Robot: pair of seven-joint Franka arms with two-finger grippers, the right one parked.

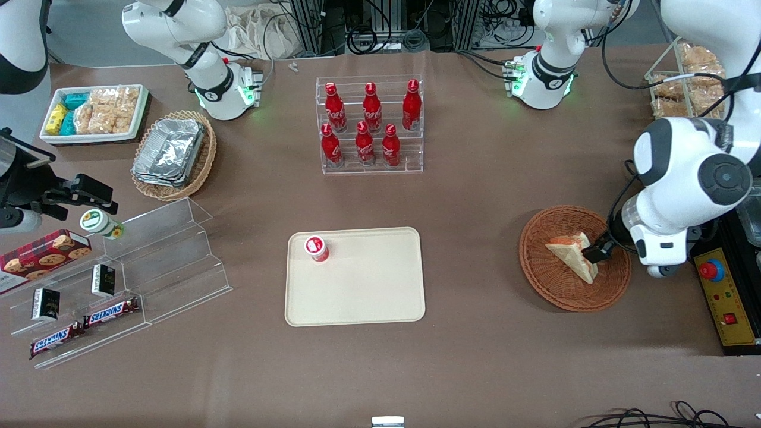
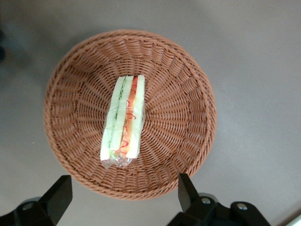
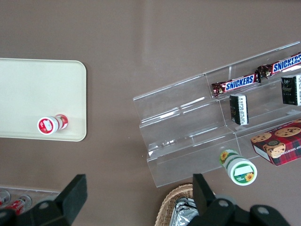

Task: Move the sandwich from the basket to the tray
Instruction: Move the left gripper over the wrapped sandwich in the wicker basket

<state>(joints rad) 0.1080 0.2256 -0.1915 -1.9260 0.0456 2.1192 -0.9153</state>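
Note:
The sandwich [image 1: 569,252], a wrapped wedge with pale bread and orange and green filling, lies in the round reddish-brown wicker basket [image 1: 550,288] toward the working arm's end of the table. In the left wrist view the sandwich [image 2: 124,123] rests on its edge at the middle of the basket [image 2: 188,99]. My gripper [image 1: 597,253] hangs above the basket, over the sandwich, open with nothing between its fingers [image 2: 187,188]. Its midpoint [image 2: 123,190] sits over the basket's middle. The cream tray [image 1: 368,291] lies flat at the table's middle.
A small red-capped bottle [image 1: 316,248] stands on the tray's corner. A rack of red cola bottles [image 1: 370,125] stands farther from the camera. A box with a red button [image 1: 722,303] sits beside the basket. A clear stepped shelf [image 1: 148,267] and foil trays [image 1: 171,151] lie toward the parked arm's end.

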